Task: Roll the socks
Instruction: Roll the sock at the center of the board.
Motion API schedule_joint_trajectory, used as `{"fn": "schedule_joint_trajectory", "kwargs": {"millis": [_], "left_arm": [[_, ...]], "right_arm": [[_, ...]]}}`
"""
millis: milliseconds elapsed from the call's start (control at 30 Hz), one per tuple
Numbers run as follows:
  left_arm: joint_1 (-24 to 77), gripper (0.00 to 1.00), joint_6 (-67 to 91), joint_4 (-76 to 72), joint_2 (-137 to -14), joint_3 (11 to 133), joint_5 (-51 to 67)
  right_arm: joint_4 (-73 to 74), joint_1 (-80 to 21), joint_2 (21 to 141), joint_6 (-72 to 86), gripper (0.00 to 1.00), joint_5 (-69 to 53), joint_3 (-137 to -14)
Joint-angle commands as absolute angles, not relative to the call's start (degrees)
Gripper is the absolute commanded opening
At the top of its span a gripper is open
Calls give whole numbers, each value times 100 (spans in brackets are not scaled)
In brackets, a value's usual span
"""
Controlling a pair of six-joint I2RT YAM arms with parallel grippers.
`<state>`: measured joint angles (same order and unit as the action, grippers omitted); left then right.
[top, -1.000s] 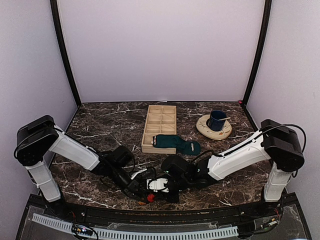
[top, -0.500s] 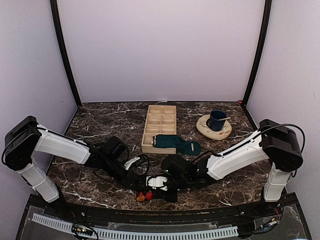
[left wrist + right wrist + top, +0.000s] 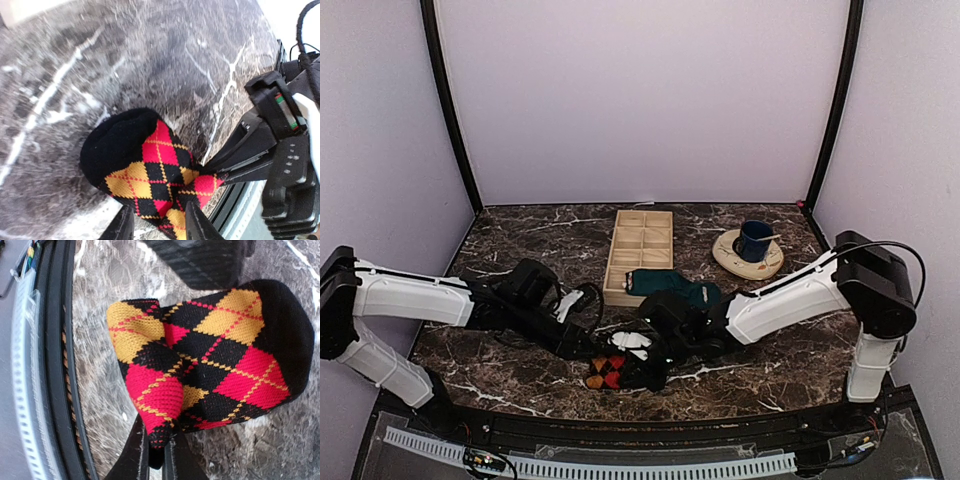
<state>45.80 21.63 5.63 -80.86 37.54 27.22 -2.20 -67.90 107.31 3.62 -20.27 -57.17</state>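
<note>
The argyle sock (image 3: 606, 373), black with red and orange diamonds, lies bunched near the table's front edge. My right gripper (image 3: 158, 450) is shut on a red fold at the sock's (image 3: 220, 350) edge. That gripper (image 3: 640, 372) is at the sock's right end in the top view. My left gripper (image 3: 159, 226) is open, its fingers (image 3: 123, 227) apart at the near edge of the sock (image 3: 145, 167) without pinching it. It (image 3: 586, 352) is just left of the sock in the top view. The teal green sock (image 3: 672, 286) lies flat behind, over the near end of the wooden tray.
A wooden compartment tray (image 3: 640, 248) stands at the back centre. A dark blue mug (image 3: 754, 240) sits on a round plate (image 3: 728, 260) at the back right. The black front rail (image 3: 55, 365) runs close beside the argyle sock.
My left gripper has opened, let go of the argyle sock and drawn back to the left. The right gripper has closed on the sock, which now shows more of its pattern.
</note>
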Motion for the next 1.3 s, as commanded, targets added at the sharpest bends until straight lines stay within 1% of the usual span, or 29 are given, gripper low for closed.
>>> {"fn": "schedule_joint_trajectory", "kwargs": {"millis": [0,167,400,700,1067,1267], "left_arm": [[4561,38,2219,410,-7638,3528,2149],[4615,38,2277,56,-7210,3215,1989],[5122,38,2206,29,-7208,3113,1657],[5588,37,2246,-224,-7158,2926,1399],[6228,37,1795,-437,-6884,2806,786],[6801,31,1399,-301,-6892,2909,159]], "right_arm": [[142,-6598,10907,909,0,-2634,-6160],[373,-6394,11075,1184,0,-3032,-6405],[633,-6305,11349,1392,0,-3511,-6548],[525,-6116,11458,1778,0,-4135,-6513],[733,-5953,11711,1952,0,-4475,-6797],[690,-5907,11799,2080,0,-4621,-6829]]}}
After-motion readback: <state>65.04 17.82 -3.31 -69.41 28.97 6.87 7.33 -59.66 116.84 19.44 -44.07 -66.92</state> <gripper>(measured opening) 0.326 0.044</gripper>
